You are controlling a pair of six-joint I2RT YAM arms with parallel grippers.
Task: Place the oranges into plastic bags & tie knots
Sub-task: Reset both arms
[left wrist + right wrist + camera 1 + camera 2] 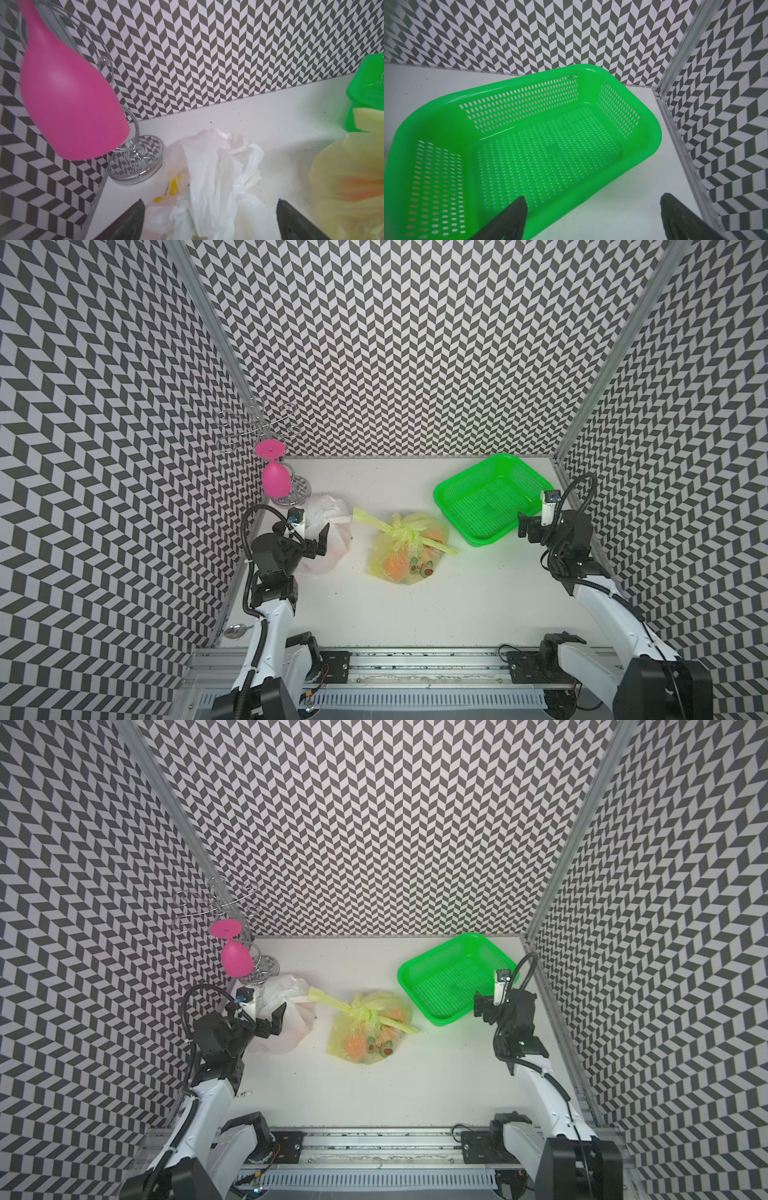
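Note:
A yellow-green plastic bag (409, 549) (370, 1029) lies mid-table, its handles tied in a knot (402, 531) with loose ends sticking out. Oranges (395, 566) (357, 187) show through its film. Left of it lies a white plastic bag (330, 526) (218, 166) with yellow prints, its top bunched; I cannot tell whether it is knotted. My left gripper (318, 545) (210, 201) hangs open well above the white bag, pointing forward, holding nothing. My right gripper (524, 526) (593, 197) stands open over the green basket's near rim, nothing between its fingers.
The green mesh basket (455, 520) (436, 108) sits at the back right with nothing in it, close to the right wall. A pink glass (274, 479) (70, 99) hangs upside down on a wire rack (257, 427) at the back left, right behind the white bag.

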